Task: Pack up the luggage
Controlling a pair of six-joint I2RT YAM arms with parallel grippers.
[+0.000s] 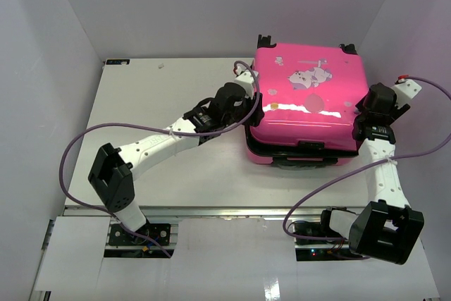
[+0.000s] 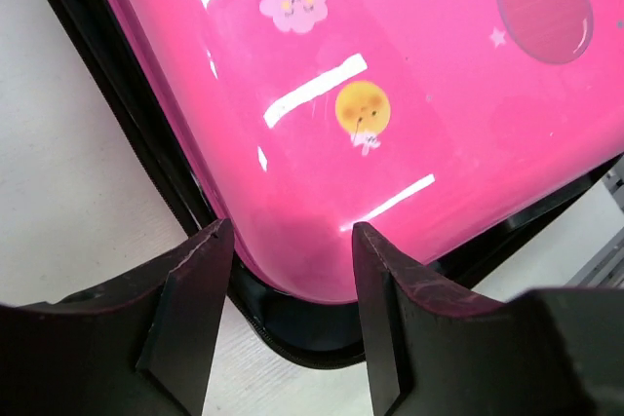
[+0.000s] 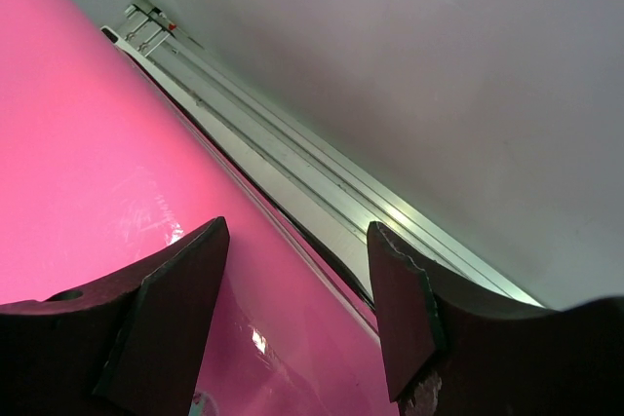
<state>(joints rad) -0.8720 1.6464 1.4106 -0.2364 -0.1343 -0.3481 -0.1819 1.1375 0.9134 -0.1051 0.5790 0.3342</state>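
Closest to the overhead camera, at the 6 o'clock edge of the table (image 1: 162, 103), the left arm (image 1: 151, 147) and the right arm (image 1: 384, 177) are bolted, and each is trailed by a purple cable (image 1: 70, 156). The luggage (image 1: 306, 96) is laid flat on the table towards 1 o'clock, with its glossy pink shell turned up and its black wheels (image 1: 266, 39) pointed to 12 o'clock. A cartoon animal print (image 1: 310, 75) is carried on the shell, with a balloon print (image 1: 315, 101) just at its 6 o'clock side. Along the 6 o'clock edge of the luggage a black zipper trim (image 1: 296, 147) is shown between the two halves.

The left gripper (image 2: 288, 231) is set at the luggage's 8 o'clock corner. It is released: its fingers are spread, and the rounded pink corner and the trim are seen in the gap between them. Whether either finger touches the shell cannot be told. A yellow face print (image 2: 362, 107) and a cloud print (image 2: 293, 5) are seen on the shell beyond.

The right gripper (image 3: 297, 226) is set at the luggage's 3 o'clock side. It is likewise released, with its fingers parted over the curved pink edge. A metal rail (image 3: 322, 202) and a white wall (image 3: 439, 65) are seen past it.
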